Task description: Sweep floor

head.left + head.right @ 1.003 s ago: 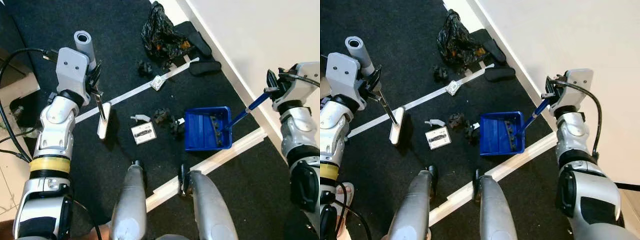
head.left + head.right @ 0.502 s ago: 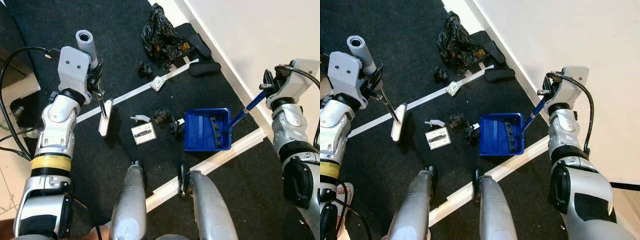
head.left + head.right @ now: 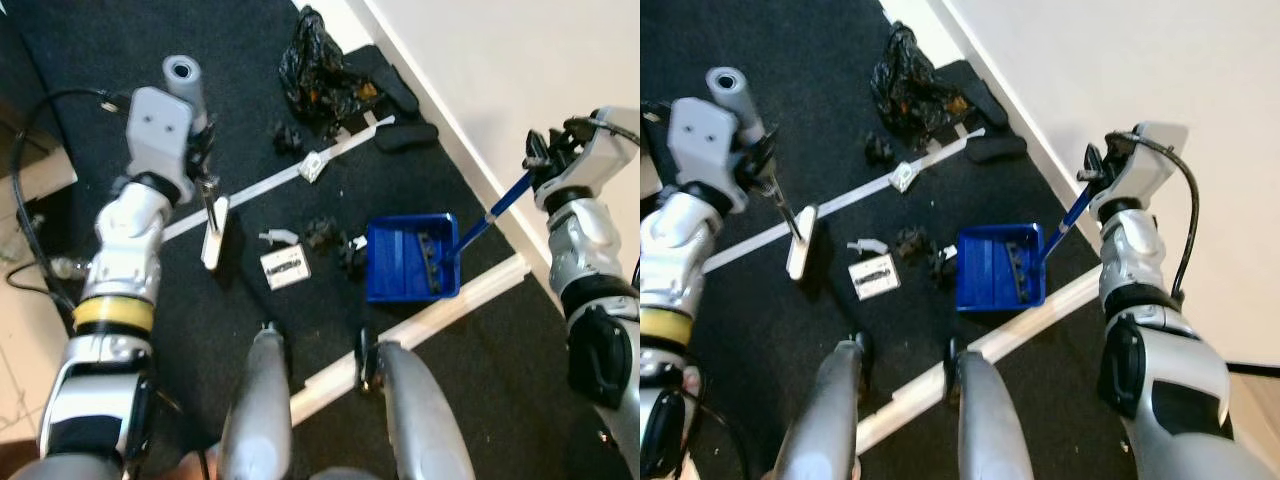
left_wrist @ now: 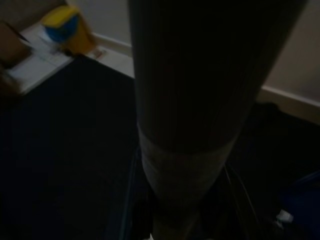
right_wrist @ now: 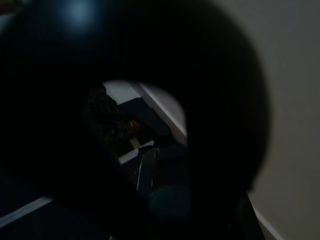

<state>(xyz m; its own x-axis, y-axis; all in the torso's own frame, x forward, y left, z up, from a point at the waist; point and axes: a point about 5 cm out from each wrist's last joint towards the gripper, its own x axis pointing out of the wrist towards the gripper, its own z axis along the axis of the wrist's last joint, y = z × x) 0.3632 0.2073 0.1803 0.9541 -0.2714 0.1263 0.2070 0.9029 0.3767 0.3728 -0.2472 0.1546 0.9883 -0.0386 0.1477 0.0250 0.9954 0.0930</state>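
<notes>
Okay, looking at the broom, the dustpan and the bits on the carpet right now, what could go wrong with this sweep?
1. The white broom head sits well left of the dark debris clump, so a short stroke may miss it.
2. The flat white card on the black carpet may slide under the bristles rather than travel.
3. The blue plastic dustpan, held only by its long handle in the right gripper, could skid away when debris hits it.
</notes>
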